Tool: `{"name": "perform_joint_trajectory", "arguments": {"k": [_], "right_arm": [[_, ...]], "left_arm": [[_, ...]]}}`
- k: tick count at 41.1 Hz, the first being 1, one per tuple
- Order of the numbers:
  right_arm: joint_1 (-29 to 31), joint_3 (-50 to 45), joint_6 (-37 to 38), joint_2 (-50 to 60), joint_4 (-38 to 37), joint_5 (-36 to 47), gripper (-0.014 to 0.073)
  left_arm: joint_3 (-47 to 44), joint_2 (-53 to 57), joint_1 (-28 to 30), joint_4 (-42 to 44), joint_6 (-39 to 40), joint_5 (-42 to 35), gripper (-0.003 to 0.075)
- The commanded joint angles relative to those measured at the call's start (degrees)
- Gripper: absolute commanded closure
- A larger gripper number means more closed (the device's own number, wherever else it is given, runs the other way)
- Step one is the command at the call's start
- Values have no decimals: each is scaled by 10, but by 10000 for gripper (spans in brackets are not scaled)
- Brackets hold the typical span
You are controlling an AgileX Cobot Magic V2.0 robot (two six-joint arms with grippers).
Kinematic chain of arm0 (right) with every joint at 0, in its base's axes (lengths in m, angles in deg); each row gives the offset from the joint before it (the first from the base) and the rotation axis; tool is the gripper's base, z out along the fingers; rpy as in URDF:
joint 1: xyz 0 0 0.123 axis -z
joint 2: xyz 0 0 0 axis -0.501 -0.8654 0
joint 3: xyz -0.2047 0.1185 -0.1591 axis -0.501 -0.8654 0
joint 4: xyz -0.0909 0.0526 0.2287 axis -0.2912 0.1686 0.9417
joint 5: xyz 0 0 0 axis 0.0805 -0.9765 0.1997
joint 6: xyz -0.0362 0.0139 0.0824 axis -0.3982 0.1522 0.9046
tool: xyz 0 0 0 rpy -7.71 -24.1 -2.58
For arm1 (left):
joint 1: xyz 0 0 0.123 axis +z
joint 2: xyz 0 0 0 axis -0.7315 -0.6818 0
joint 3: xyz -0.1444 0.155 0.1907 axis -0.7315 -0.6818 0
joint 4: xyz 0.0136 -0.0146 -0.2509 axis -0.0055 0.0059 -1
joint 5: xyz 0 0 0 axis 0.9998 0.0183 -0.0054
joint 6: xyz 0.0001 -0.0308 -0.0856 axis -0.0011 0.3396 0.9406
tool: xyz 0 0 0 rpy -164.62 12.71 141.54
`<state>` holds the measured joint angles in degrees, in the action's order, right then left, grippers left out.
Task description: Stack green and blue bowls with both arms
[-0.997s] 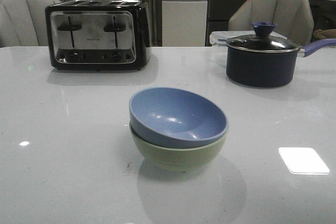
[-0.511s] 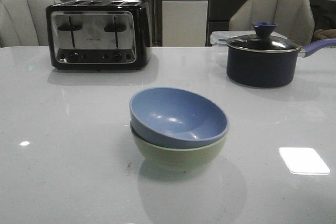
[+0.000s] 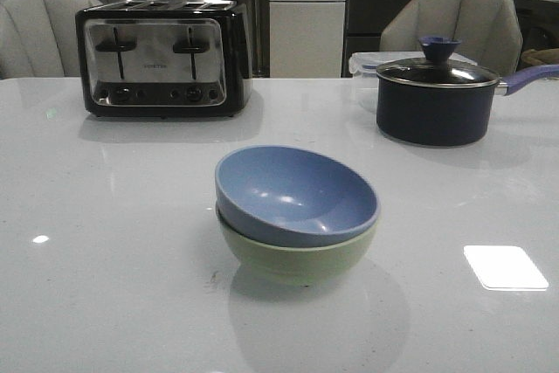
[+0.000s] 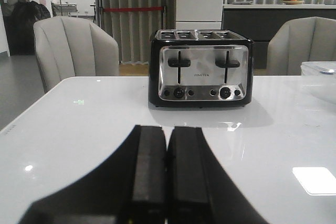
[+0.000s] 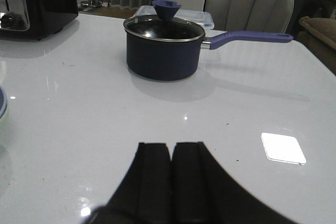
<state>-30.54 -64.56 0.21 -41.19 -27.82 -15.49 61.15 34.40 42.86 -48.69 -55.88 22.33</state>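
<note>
Holding both arms low and level over the table, I have my left gripper pressed fully together with nothing between its fingers, aimed straight at the toaster. My right gripper is likewise closed tight and empty, facing the dark saucepan with its purple handle (a clear lidded container sits just behind it).

Neither arm shows in the front view. There the blue bowl sits nested inside the green bowl, tilted a little so its rim rides higher on the left and back. The stacked pair stands near the middle of the table, well apart from the toaster at the far left and the saucepan at the far right.

From my right wrist view, only a sliver of the bowls' rims shows at the frame edge, off to my left side. Bare white tabletop lies ahead of both grippers, and to either side of the bowls. Grey chairs stand beyond the far table edge.
</note>
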Motion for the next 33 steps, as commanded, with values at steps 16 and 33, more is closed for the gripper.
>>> {"name": "perform_joint_trajectory", "arguments": {"k": [16,33], "right_arm": [[3,2,28,12,-19,89,567],[3,2,128,12,-92,126,567]], "left_arm": [[-4,12,-4,-5,5,-50,619],[-4,12,-4,-5,5,-50,619]]}}
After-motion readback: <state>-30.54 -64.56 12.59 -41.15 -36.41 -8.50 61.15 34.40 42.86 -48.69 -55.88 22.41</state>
